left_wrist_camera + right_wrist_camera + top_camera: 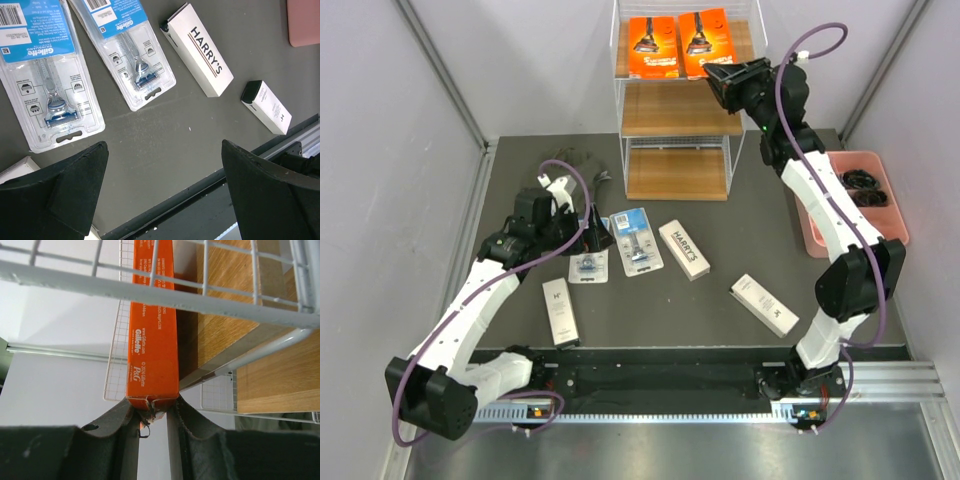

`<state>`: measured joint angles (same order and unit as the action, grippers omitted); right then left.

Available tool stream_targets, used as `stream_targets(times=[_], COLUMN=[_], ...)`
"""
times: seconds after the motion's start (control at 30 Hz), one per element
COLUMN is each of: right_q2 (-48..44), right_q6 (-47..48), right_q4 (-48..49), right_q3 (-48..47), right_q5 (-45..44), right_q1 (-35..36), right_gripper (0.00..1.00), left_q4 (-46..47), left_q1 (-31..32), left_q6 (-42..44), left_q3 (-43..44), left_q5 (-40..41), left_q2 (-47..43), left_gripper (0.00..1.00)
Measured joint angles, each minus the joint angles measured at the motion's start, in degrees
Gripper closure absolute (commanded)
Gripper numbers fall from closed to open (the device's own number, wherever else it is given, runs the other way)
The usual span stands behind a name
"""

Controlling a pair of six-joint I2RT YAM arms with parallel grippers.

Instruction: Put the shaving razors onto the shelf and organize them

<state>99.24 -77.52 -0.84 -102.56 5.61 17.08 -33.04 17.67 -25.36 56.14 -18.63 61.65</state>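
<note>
Two flat orange boxes [653, 47] [705, 42] stand on the top tier of the white wire shelf [680, 110]. My right gripper [725, 82] is shut on the lower end of the right orange box [152, 340], pinched between its fingers [152, 412] at the tier's front edge. Two blue-and-clear blister packs [588, 262] [636, 240] and three slim white boxes [684, 249] [763, 304] [559, 312] lie on the dark table. My left gripper [592, 235] is open and empty above the table [165, 170], just near of the blister packs [47, 80] [127, 50].
A pink tray [814, 230] with black items [865, 185] sits at the right edge. A dark cloth [575, 165] lies at the back left. The shelf's middle and bottom tiers [676, 172] hold nothing. Grey walls close in both sides.
</note>
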Motion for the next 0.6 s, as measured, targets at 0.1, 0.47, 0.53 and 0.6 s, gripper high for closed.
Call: stream_targets(times=[0.1, 0.47, 0.53, 0.6], right_q2=[0.7, 2.9, 2.9, 2.9], right_q6=[-0.7, -1.8, -1.9, -2.1], right_q4=[-0.1, -0.9, -0.9, -0.7], right_q3=[-1.0, -3.8, -3.9, -3.8], right_q5=[0.0, 0.0, 0.1, 0.1], right_q1=[0.0, 0.9, 0.9, 1.0], right_gripper=[0.95, 0.75, 0.70, 0.62], left_q4=[0.0, -0.5, -0.5, -0.6], left_q1=[0.0, 0.0, 0.0, 0.0], left_q6=[0.0, 0.1, 0.1, 0.1], left_q3=[0.0, 0.0, 0.0, 0.0], left_q5=[0.0, 0.0, 0.0, 0.0], left_q2=[0.0, 0.0, -0.1, -0.3], left_gripper=[0.01, 0.01, 0.01, 0.01])
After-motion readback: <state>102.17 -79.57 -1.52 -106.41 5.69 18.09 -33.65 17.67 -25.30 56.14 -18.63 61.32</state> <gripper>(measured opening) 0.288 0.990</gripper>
